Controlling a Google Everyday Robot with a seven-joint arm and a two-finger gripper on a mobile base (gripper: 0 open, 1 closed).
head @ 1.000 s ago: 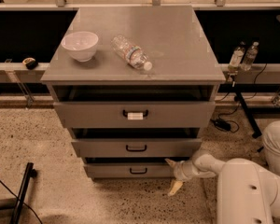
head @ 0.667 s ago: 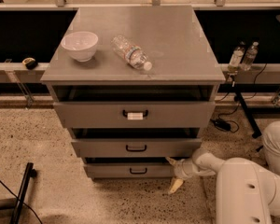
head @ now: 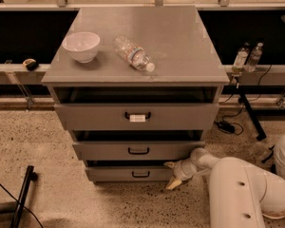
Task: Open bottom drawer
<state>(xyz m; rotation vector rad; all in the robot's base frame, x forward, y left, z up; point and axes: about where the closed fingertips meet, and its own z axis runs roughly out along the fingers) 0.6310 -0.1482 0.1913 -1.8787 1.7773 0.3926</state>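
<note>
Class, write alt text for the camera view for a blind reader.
The gripper, open, is by the right end of the bottom drawer of a grey three-drawer cabinet. A white bowl and a bottle on its side lie on top.

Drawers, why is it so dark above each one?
Camera view: light comes from above, so the cabinet top and each front shade the gap below them. The gripper, at the right end of the bottom drawer, catches light and looks pale.
</note>
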